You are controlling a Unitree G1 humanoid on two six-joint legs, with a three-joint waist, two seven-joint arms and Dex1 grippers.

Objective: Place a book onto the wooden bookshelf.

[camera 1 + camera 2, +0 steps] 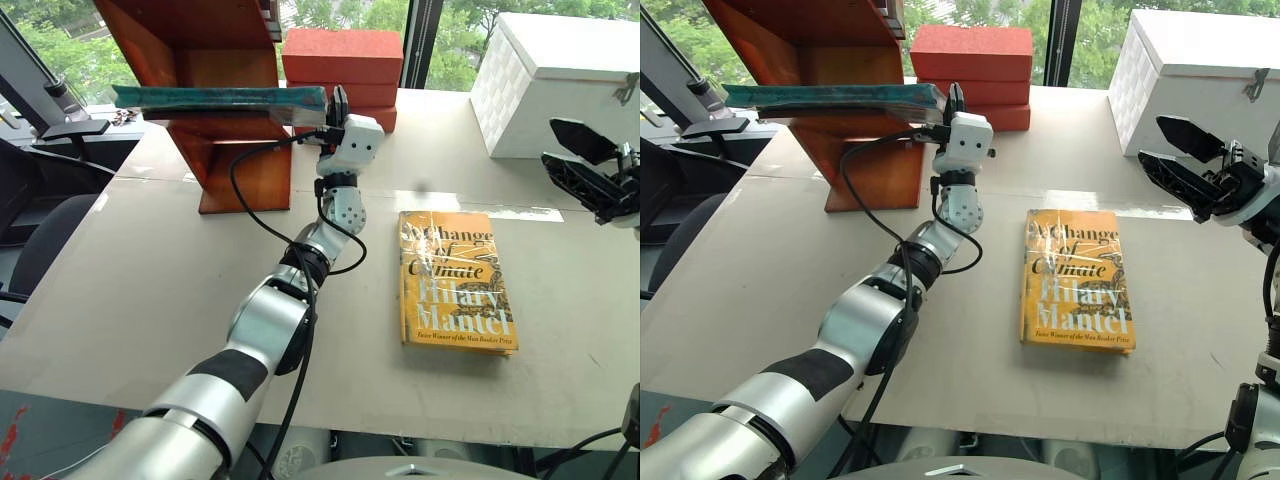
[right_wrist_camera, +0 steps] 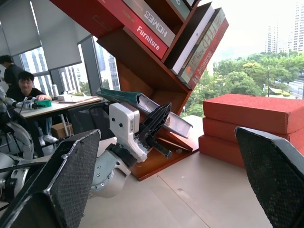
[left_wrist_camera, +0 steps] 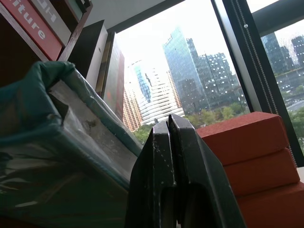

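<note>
The teal-green book [image 1: 220, 98] lies flat on a low shelf of the reddish-brown wooden bookshelf [image 1: 235, 175], its ends sticking out past both slanted sides. My left gripper [image 1: 340, 104] is shut, with nothing between its fingers, right beside the book's near end. In the left wrist view the closed fingers [image 3: 190, 156] stand next to the book's [image 3: 57, 142] page edge. I cannot tell if they touch it. My right gripper [image 1: 1185, 160] hangs open above the table's right side, away from the shelf.
A yellow Hilary Mantel book [image 1: 455, 280] lies on the table's middle right. Stacked red-orange bricks [image 1: 345, 60] sit behind the left gripper, a white box [image 1: 560, 80] at the back right. Other books [image 2: 199, 42] fill higher shelves. A person [image 2: 26, 90] sits at a far desk.
</note>
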